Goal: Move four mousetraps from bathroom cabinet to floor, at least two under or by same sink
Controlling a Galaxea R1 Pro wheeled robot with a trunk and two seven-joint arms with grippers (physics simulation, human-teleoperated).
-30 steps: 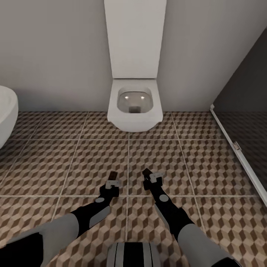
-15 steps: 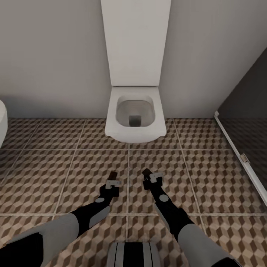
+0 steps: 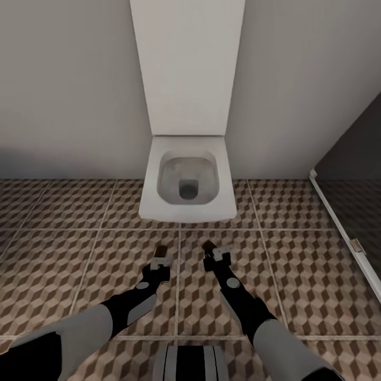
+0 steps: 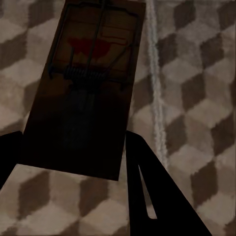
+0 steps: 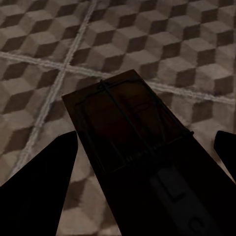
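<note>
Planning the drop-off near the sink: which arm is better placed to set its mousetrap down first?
Neither clearly. The left gripper and right gripper each hold a mousetrap at similar height above the bathroom floor, facing the toilet. With no sink in sight, the side cannot be judged.

- A bathroom: a white wall-hung toilet [image 3: 187,182] against a plain grey wall [image 3: 63,84].
- Cube-patterned floor tiles [image 3: 296,264]; a dark shower enclosure [image 3: 354,174] beside them.
</note>
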